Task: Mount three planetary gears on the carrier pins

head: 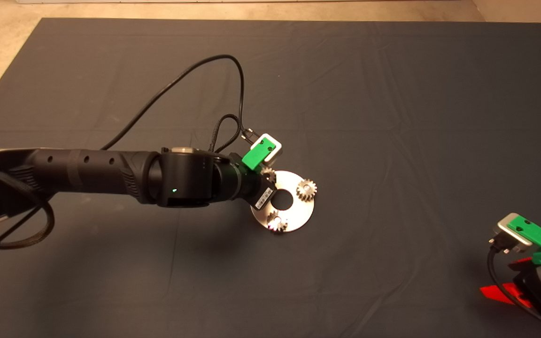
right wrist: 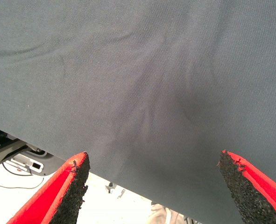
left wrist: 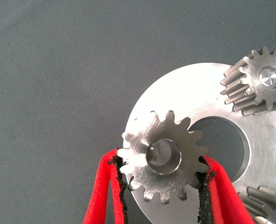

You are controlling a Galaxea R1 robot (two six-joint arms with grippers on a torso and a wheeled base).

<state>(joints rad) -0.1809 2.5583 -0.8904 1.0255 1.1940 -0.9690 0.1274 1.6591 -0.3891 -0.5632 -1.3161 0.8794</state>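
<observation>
One gear (left wrist: 165,162) flat, axis vertical, in left gripper (left wrist: 163,186)

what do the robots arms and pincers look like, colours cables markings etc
The left arm is a thick black tube with small holes, a green indicator light and a white barcode label. Black cables loop above it. Each pincer carries a green plastic block: left pincer, right pincer. Fingers are red with rough black pads.

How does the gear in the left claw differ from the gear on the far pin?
The gear in the left claw is pinched between the red fingers; the far-pin gear stands free. The pin tip sits flush in the far-pin gear's bore, while the held gear's bore looks deeper, so it may not be fully seated. Both are silver spur gears over the disc.
</observation>
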